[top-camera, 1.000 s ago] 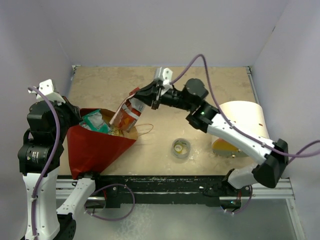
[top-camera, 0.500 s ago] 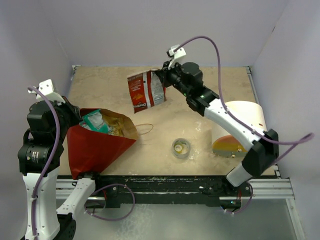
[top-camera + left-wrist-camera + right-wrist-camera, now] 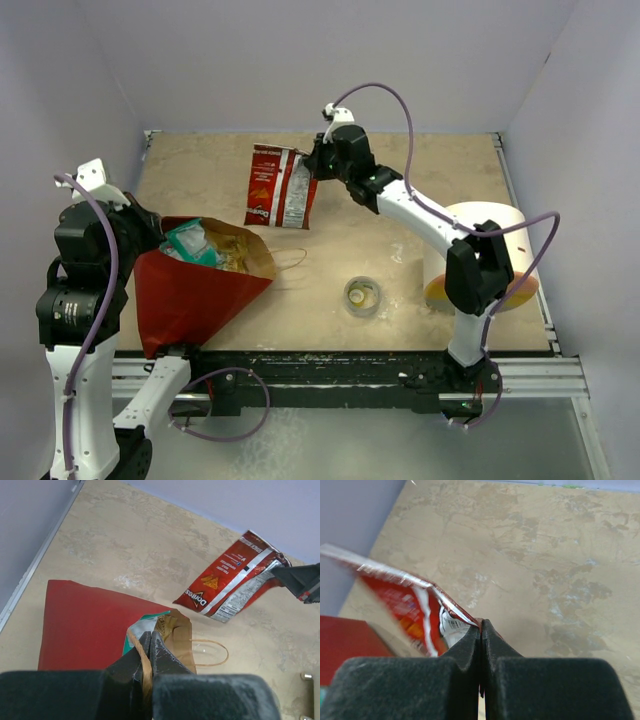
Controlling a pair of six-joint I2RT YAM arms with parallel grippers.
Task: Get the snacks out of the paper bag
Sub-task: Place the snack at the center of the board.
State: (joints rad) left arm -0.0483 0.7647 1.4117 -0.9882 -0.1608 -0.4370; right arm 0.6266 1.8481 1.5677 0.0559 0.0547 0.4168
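The red paper bag [image 3: 185, 290] lies on its side at the left, brown mouth facing right, with a teal packet [image 3: 188, 240] and a golden packet [image 3: 232, 250] showing inside. My left gripper [image 3: 150, 639] is shut on the bag's near loop handle [image 3: 142, 667], holding the mouth up. A red snack packet [image 3: 278, 187] hangs in the air over the back middle of the table, pinched at its upper right corner by my right gripper [image 3: 312, 160], which is shut on it. In the right wrist view the packet [image 3: 415, 611] hangs left of the gripper [image 3: 481, 625].
The bag's other loop handle [image 3: 290, 259] lies on the table. A small tape roll [image 3: 362, 296] sits at centre front. A cream-white cylinder [image 3: 500, 250] with an orange base lies at the right, behind the right arm's forearm.
My right gripper has pulled the red snack packet out of the bag's mouth, lowered it and carried it toward the back of the table. The left arm and the bag have stayed put.
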